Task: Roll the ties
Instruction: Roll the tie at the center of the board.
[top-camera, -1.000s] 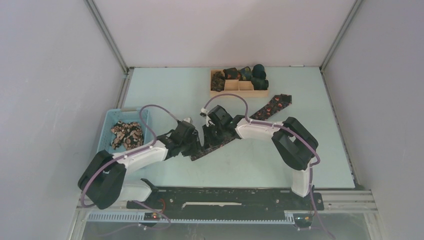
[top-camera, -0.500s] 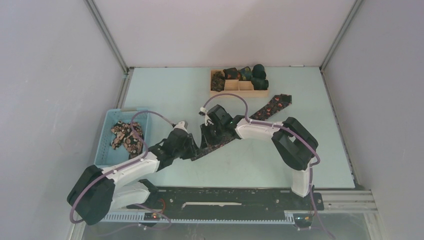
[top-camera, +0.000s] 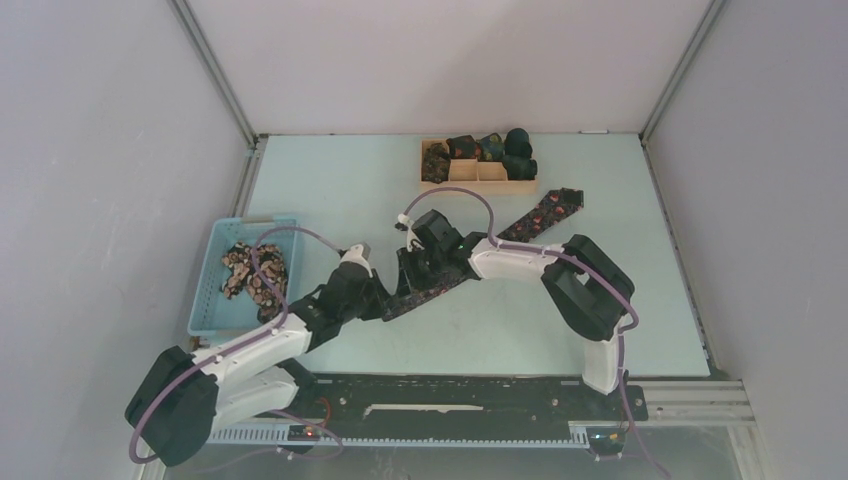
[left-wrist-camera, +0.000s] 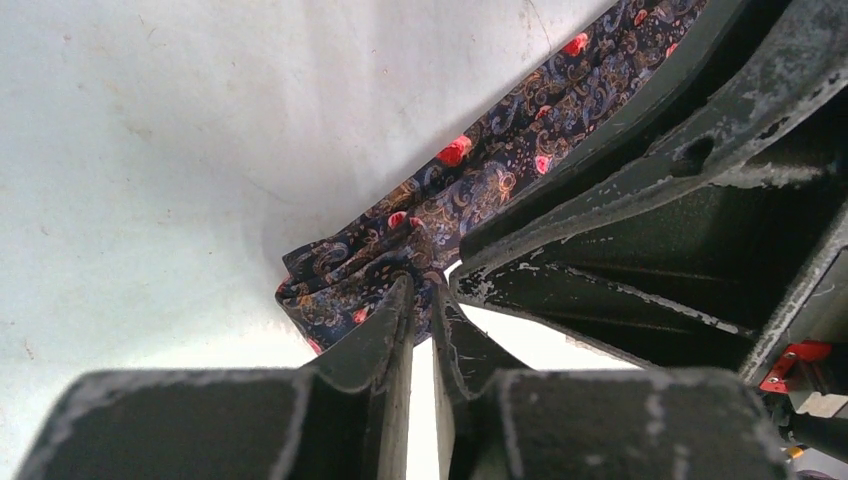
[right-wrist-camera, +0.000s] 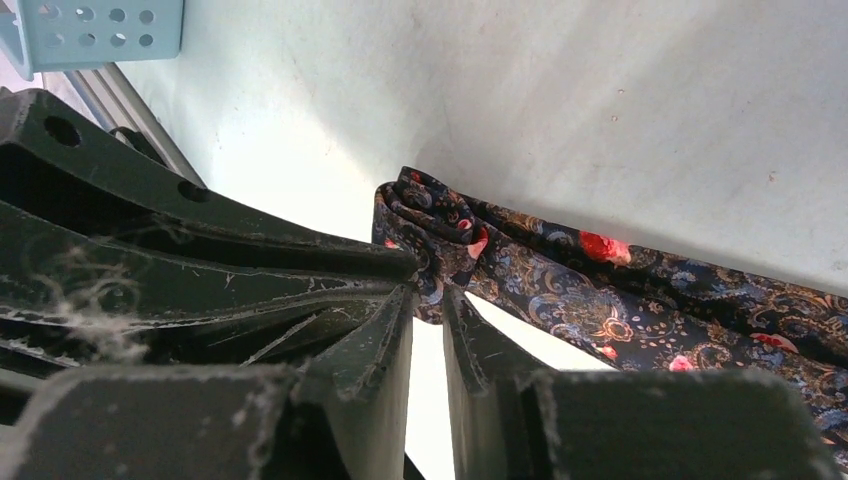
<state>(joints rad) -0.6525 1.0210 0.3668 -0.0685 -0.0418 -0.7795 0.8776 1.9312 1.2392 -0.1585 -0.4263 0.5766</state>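
1. The long dark floral fabric necktie (top-camera: 548, 211) lies flat on the pale desk (top-camera: 350, 180). It runs diagonally from centre frame to the upper right.
2. Its lower-left end is bunched. The left gripper (left-wrist-camera: 424, 290), nearly closed, pinches it.
3. The right gripper (right-wrist-camera: 430, 295), narrow, meets the same fold from the opposite side. I cannot tell whether it grips.
4. The tan wooden divided tray (top-camera: 480, 187) and light-blue plastic basket (top-camera: 205, 300) sit well apart.

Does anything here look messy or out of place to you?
Only slightly. The tie on the table is scrunched into a loose wad at its near end, where the left gripper and right gripper meet, rather than a neat roll.
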